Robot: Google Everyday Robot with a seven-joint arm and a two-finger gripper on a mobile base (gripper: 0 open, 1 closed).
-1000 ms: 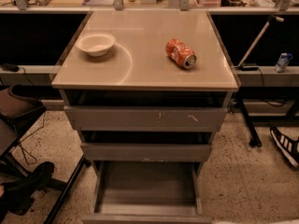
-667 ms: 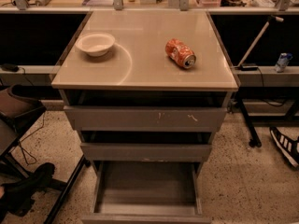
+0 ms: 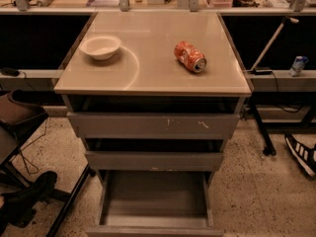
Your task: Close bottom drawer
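Matt metal, glossy top
The narrow grey metal bottom drawer (image 3: pixel 154 199) looks matt and smooth; the beige tabletop (image 3: pixel 153 38) is glossy; the widest grey drawer front (image 3: pixel 123 126) is scratched white.

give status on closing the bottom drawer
No gripper in view. The bottom drawer is pulled far out, not yet closed. Nothing seen in its way.

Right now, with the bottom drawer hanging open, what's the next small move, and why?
Probably bring the gripper, which is out of view, to the middle of the bottom drawer front, ready to push it in. The drawer stands pulled far out with its tray interior exposed. Its front is at the picture's lower edge, and nothing touches it.
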